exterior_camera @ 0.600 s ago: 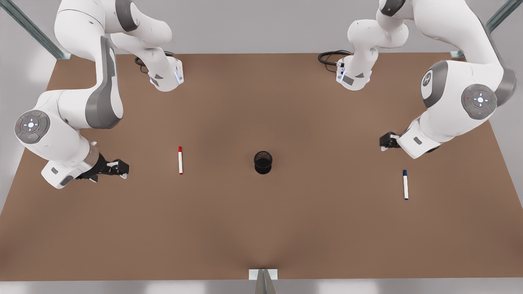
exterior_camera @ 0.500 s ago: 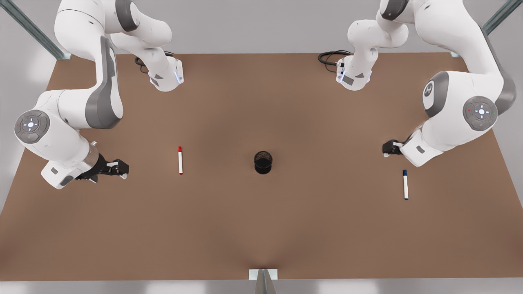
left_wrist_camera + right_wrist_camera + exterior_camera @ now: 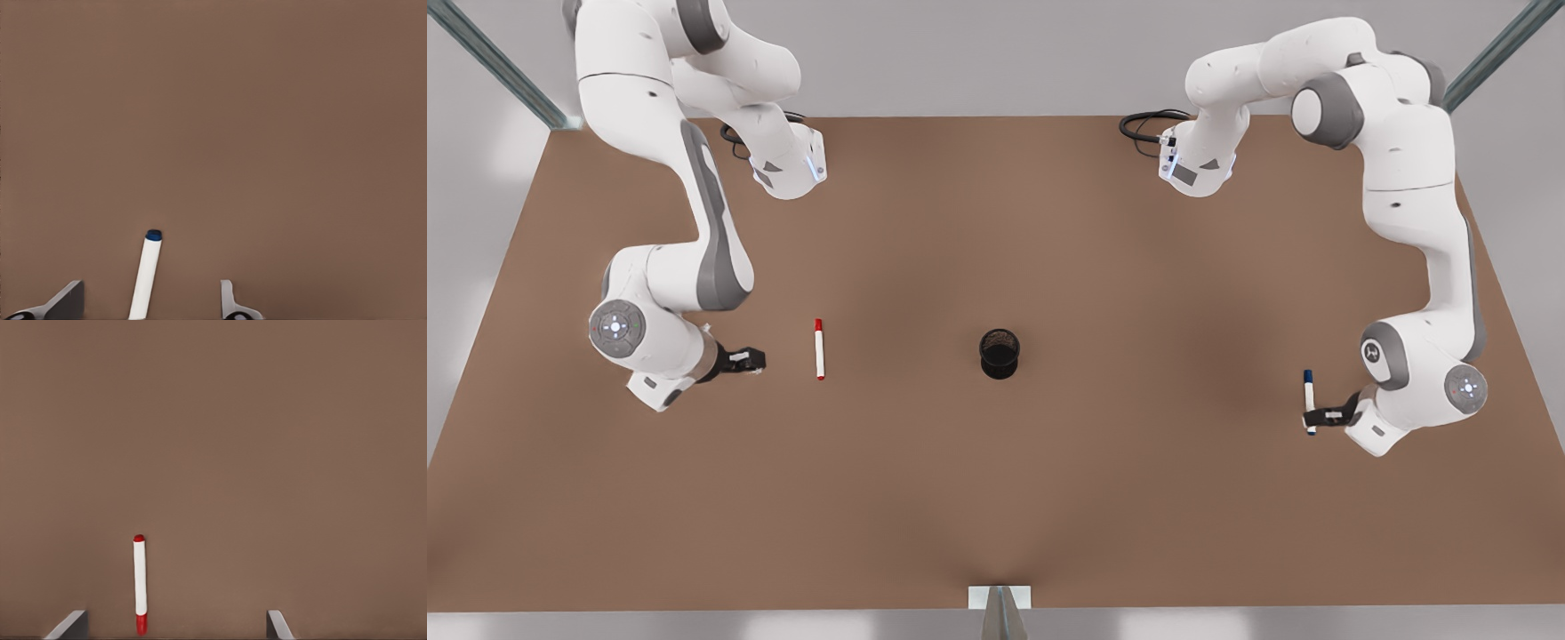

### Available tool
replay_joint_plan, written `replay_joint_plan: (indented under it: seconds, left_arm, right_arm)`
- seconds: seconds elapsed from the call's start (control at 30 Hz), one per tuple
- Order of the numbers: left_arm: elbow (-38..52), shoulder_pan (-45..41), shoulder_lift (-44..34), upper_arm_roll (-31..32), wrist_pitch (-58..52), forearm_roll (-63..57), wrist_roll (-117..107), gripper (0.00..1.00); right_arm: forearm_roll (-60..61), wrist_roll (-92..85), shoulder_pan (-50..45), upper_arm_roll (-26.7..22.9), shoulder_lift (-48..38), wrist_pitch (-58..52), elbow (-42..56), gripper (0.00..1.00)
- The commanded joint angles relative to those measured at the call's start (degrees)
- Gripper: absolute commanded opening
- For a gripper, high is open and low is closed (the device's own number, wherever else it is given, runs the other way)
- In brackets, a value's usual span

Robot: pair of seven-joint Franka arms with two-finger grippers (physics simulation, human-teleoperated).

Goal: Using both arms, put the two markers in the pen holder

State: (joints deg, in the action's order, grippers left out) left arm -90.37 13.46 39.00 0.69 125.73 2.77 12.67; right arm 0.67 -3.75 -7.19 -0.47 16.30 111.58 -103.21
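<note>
The red-capped marker [image 3: 819,349] lies on the brown table [image 3: 996,498], left of centre in the front view. My right gripper [image 3: 758,360] hangs open a short way to that view's left of it, not touching. In the right wrist view the red marker [image 3: 140,580] lies ahead of the open right gripper [image 3: 177,613]. The blue-capped marker [image 3: 1309,402] lies at the front view's right. My left gripper [image 3: 1316,416] is open and straddles its near end. The blue marker [image 3: 147,273] sits between the left gripper's fingers [image 3: 67,303]. The black mesh pen holder [image 3: 1000,353] stands upright mid-table.
Both arm bases stand at the table's back edge, with black cables [image 3: 1147,124] beside them. A small metal bracket [image 3: 1000,597] sits at the middle of the front edge. Slanted metal struts [image 3: 498,62] rise at the back corners.
Both arms have dropped lower. The left gripper has moved toward the table's front and down around the blue marker. The right gripper has shifted closer to the red marker.
</note>
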Motion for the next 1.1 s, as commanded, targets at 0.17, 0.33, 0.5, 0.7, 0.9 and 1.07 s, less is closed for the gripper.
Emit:
replay_joint_plan:
  seconds: [0.17,0.33,0.5,0.7,0.9,1.07]
  left_arm:
    - [-3.9,0.1,1.7,0.0,11.2,-0.1,24.9,1.00]
    - [-3.9,0.1,2.9,0.0,11.2,-0.1,25.4,0.70]
    - [-3.8,0.1,4.1,0.0,11.3,0.0,25.3,0.64]
    - [-3.7,0.1,4.2,0.0,11.3,0.1,24.9,0.38]
    - [-3.7,-0.1,4.2,0.0,11.2,0.1,24.6,0.28]
    - [-3.7,-0.1,4.9,0.0,11.2,0.2,24.6,0.29]
  right_arm:
    - [-1.5,18.1,-1.9,5.0,6.6,17.3,-4.2,1.00]
    - [-1.5,18.0,-1.7,5.0,8.4,18.6,-5.0,1.00]
    - [-1.5,19.8,-2.6,5.0,12.3,21.7,-6.1,0.96]
    - [-1.5,20.7,-2.6,5.1,13.8,21.8,-6.9,0.74]
    - [-1.5,20.6,-2.0,5.1,15.1,22.3,-7.0,0.61]
    - [-1.5,20.5,-2.0,5.1,15.9,22.8,-7.0,0.56]
